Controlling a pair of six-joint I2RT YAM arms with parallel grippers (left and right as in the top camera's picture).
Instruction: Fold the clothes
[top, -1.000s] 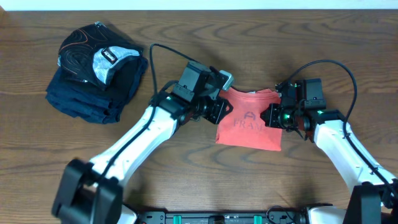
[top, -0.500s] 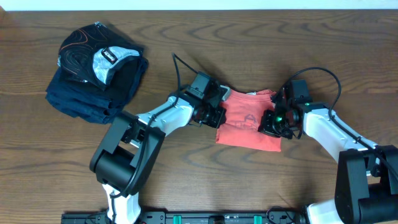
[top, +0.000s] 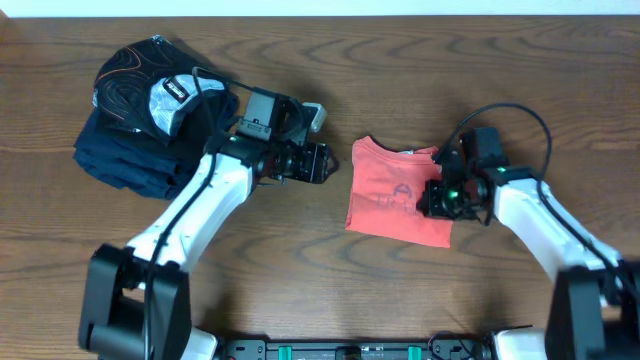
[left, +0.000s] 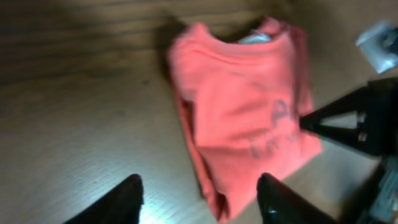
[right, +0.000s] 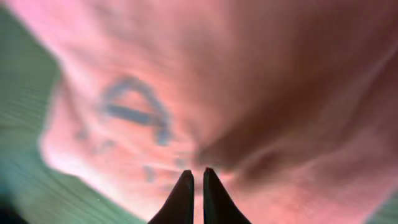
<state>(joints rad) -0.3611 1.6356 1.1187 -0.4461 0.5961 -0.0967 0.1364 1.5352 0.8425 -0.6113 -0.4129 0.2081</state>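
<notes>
The coral-red T-shirt (top: 395, 205) lies folded into a small rectangle at the table's middle, collar toward the far side, faint lettering on top. My left gripper (top: 325, 163) hovers a little left of its upper left corner, apart from it. In the left wrist view that gripper (left: 202, 186) is open, with the shirt (left: 249, 112) ahead and only its near edge showing between the fingers. My right gripper (top: 430, 197) rests on the shirt's right half. In the right wrist view it (right: 194, 171) is shut, tips against the cloth (right: 249, 74); whether any fabric is pinched is unclear.
A pile of dark navy garments (top: 140, 150) with a grey-white patterned piece (top: 165, 95) on top sits at the far left, just behind my left arm. Brown wooden table (top: 300, 270) surrounds the shirt. The right arm's black body (left: 367, 118) shows at the left wrist view's right edge.
My left gripper has opened, let go of the shirt's left edge and drawn back to the left. The right gripper stays shut on the shirt's right side.
</notes>
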